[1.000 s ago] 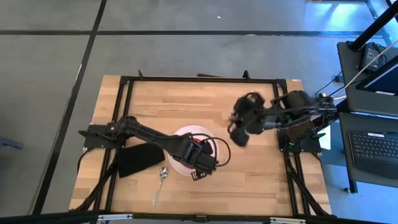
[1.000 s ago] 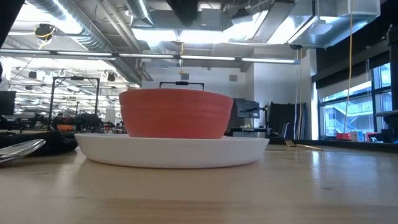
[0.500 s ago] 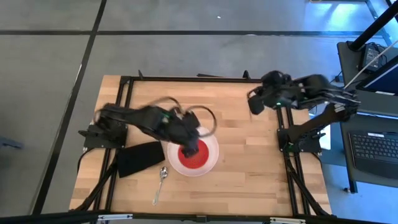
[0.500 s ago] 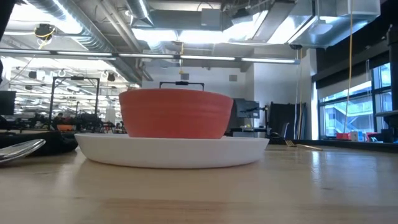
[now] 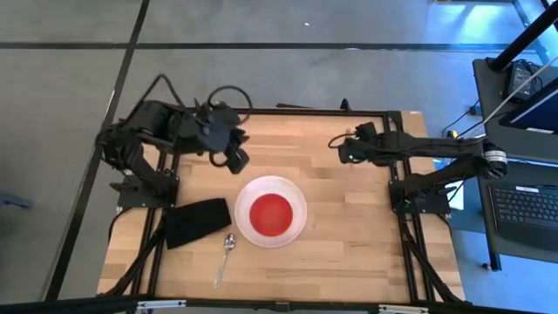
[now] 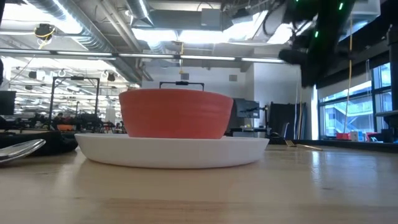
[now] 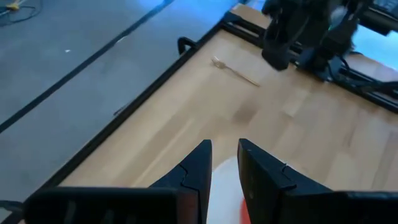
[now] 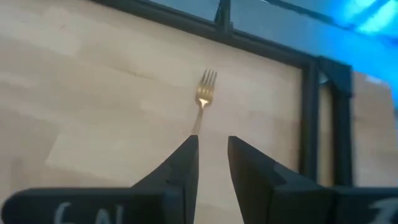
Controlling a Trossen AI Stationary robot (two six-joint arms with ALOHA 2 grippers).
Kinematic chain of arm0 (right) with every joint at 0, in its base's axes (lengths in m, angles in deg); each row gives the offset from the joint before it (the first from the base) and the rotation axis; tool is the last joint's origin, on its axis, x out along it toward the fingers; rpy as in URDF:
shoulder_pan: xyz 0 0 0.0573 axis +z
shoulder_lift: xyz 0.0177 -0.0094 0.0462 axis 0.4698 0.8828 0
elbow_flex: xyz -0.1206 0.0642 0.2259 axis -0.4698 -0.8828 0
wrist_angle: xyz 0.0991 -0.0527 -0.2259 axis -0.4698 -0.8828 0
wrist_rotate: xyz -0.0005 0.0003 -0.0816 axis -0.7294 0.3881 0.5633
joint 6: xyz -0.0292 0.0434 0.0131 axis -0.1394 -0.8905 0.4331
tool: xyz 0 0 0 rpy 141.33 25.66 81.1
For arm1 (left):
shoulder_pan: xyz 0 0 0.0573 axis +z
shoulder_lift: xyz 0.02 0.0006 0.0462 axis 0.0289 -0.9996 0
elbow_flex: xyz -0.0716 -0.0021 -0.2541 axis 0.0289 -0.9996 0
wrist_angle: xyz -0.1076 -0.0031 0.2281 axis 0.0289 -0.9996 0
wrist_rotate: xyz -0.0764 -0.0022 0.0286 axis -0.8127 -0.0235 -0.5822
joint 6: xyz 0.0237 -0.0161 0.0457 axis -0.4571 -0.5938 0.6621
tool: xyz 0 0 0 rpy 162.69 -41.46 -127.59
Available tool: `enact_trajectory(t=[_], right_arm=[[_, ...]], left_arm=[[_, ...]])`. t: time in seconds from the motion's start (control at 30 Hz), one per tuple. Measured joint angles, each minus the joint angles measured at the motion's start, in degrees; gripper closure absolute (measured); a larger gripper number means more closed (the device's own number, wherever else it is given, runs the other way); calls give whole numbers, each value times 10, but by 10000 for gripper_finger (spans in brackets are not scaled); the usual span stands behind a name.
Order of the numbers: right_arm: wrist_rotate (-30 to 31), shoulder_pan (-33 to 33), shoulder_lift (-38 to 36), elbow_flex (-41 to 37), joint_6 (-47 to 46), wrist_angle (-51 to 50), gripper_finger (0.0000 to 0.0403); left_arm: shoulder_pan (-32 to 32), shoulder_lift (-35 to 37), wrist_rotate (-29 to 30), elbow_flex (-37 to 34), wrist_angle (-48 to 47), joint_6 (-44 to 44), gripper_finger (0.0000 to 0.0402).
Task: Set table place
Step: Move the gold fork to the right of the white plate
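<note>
While the bowl point(image 5: 271, 211) sits in the plate point(image 5: 296, 228) with the spoon point(image 5: 226, 254) beside it, the fork point(image 8: 206, 89) lies unplaced under the right end effector point(image 8: 210, 152), its fingers narrow and empty; left end effector point(image 7: 224, 159) likewise.

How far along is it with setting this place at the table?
Done: the red bowl sits on the white plate, with the spoon beside it, next to the black cloth. In hand: nothing; the right end effector points at the fork, which lies by the table's black frame. The left end effector hovers empty. Left: bring the fork to the plate.
</note>
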Motion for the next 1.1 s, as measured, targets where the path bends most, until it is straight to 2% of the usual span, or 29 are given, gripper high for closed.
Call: enact_trajectory(t=[0.13,0.27,0.4,0.63,1.1], right_arm=[[-4,-65,0,-76,41,129,313],[-42,-108,0,-130,11,179,313],[-48,-131,0,-179,-23,217,313],[-95,-147,0,-247,-18,374,313],[-94,-155,1,-266,-5,412,313]], left_arm=[[25,7,-2,0,-1,6,331],[45,7,-13,0,-2,21,331],[59,7,-32,0,-2,35,331],[88,7,-35,-1,-2,38,331],[103,7,-49,-1,-2,47,331]])
